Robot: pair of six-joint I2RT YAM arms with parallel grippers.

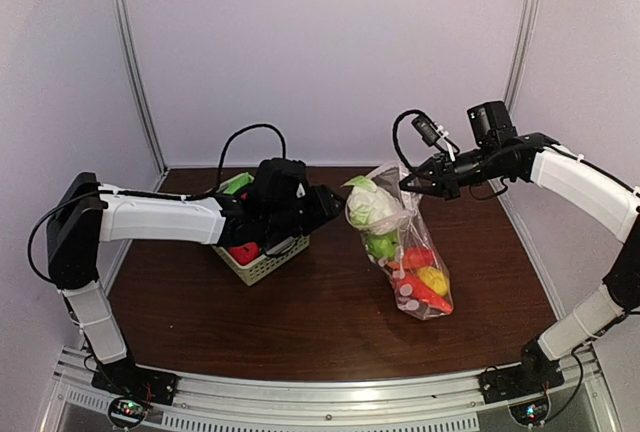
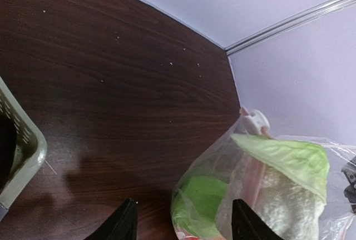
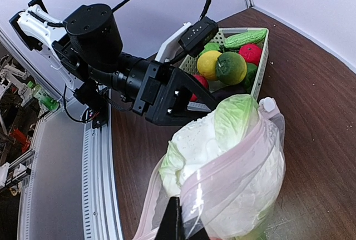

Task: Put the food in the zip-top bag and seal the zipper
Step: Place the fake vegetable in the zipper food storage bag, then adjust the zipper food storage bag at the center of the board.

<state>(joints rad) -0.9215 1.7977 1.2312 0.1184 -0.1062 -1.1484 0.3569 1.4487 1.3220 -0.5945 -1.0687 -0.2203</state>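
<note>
The clear zip-top bag (image 1: 408, 252) stands right of the table's middle. It holds a white-and-green cauliflower (image 1: 370, 205), a green piece (image 1: 381, 244), a red chili (image 1: 415, 257) and a yellow pepper (image 1: 433, 279). My right gripper (image 1: 411, 184) is shut on the bag's top edge and holds it up. In the right wrist view my right gripper (image 3: 181, 224) pinches the pink zipper (image 3: 245, 156), the mouth gapes, and the cauliflower (image 3: 219, 131) pokes out. My left gripper (image 1: 335, 202) is open just left of the bag. In the left wrist view my left gripper (image 2: 183, 223) has the bag (image 2: 261, 190) partly between its fingertips (image 2: 125, 221).
A pale green lattice basket (image 1: 262, 264) sits under my left arm, and its rim (image 3: 266, 51) shows in the right wrist view. It holds a yellow fruit (image 3: 209, 64), a green fruit (image 3: 231, 68) and a red piece (image 3: 251, 54). The white zipper slider (image 2: 255, 121) sits at one end of the bag's top.
</note>
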